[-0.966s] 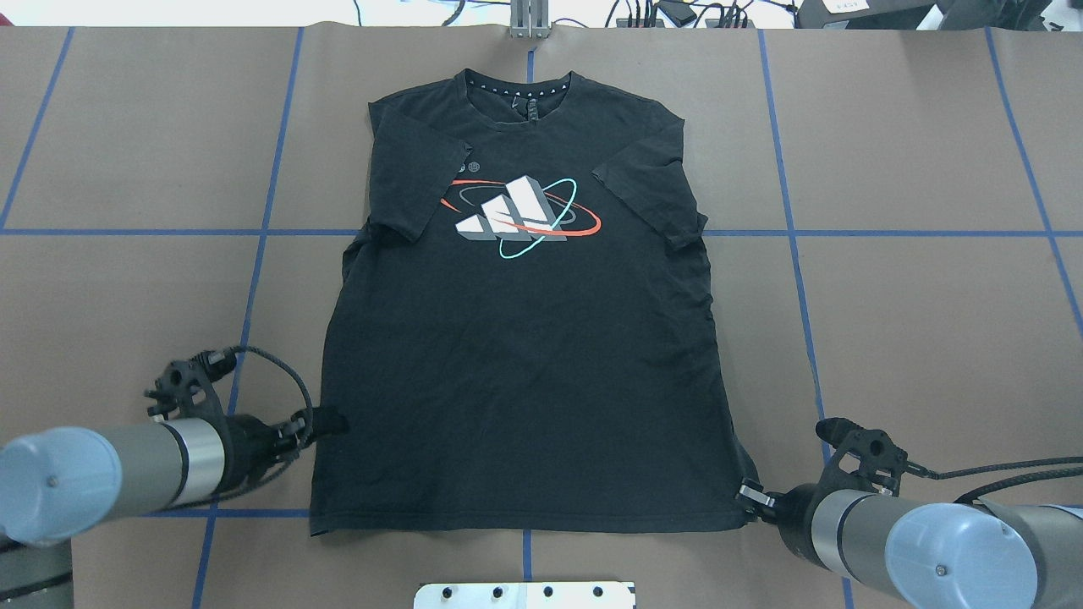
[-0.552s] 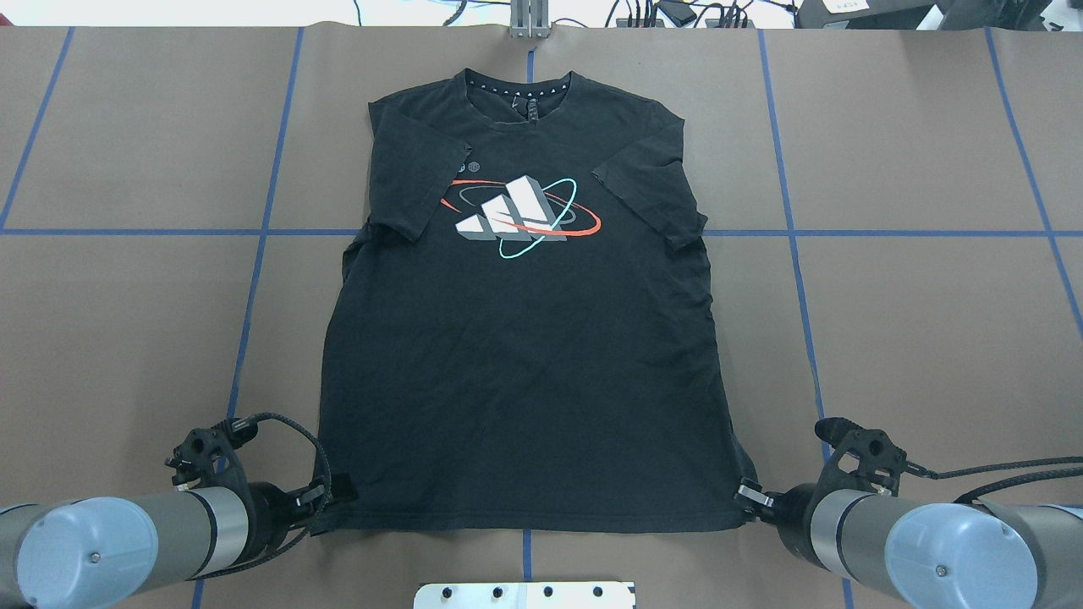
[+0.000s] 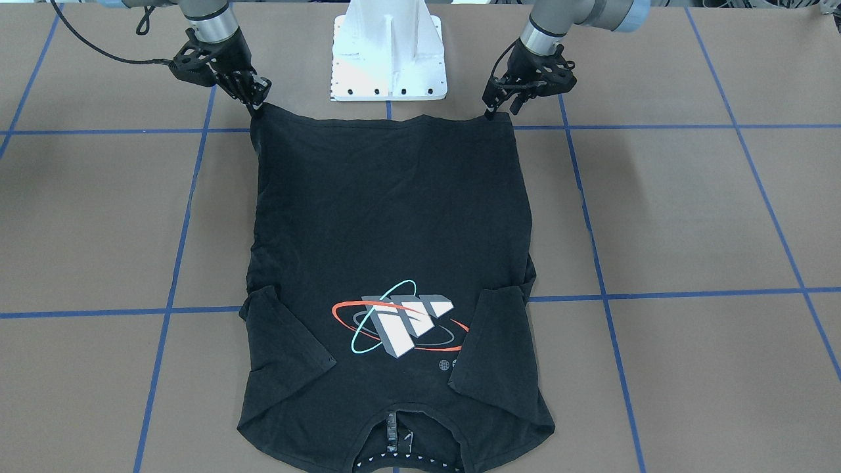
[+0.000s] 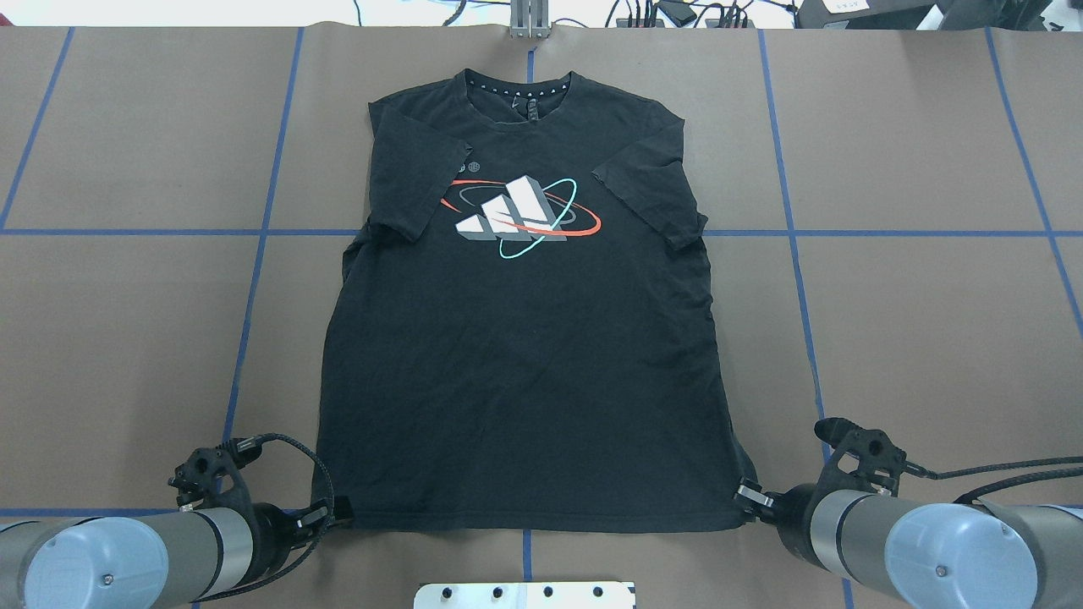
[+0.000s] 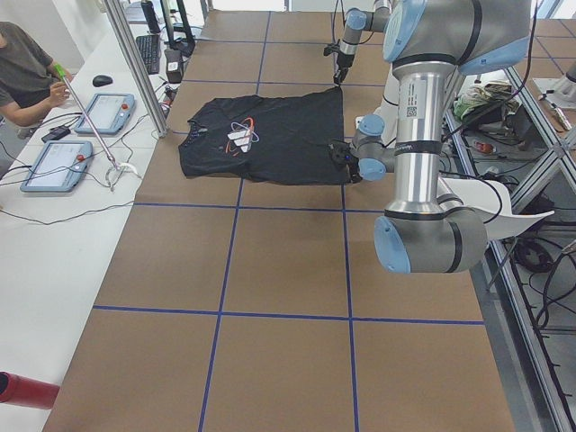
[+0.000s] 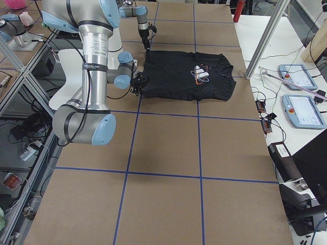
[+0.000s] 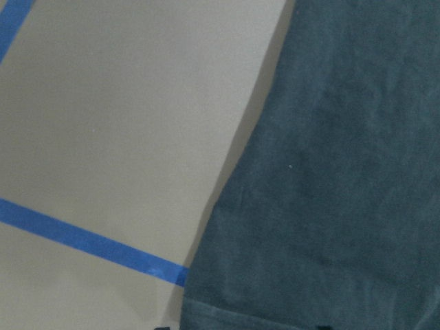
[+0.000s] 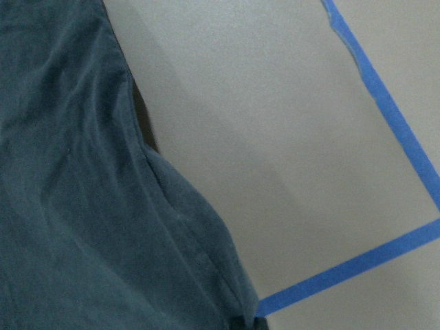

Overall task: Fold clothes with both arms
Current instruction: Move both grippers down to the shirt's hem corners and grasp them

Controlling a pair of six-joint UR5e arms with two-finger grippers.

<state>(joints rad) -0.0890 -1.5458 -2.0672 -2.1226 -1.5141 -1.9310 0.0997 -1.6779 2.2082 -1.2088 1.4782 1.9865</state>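
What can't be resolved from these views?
- Hold of the left gripper on the T-shirt hem: in the overhead view, black fingertips blend into black cloth; the left wrist view crops them.
- Same for the right gripper, in the overhead and right wrist views.
- The neckband: cut by the front-facing view's bottom edge.
- T-shirt underside: lies against the table.

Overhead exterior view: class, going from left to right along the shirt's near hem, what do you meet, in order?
left arm → left gripper → black T-shirt → right gripper → right arm
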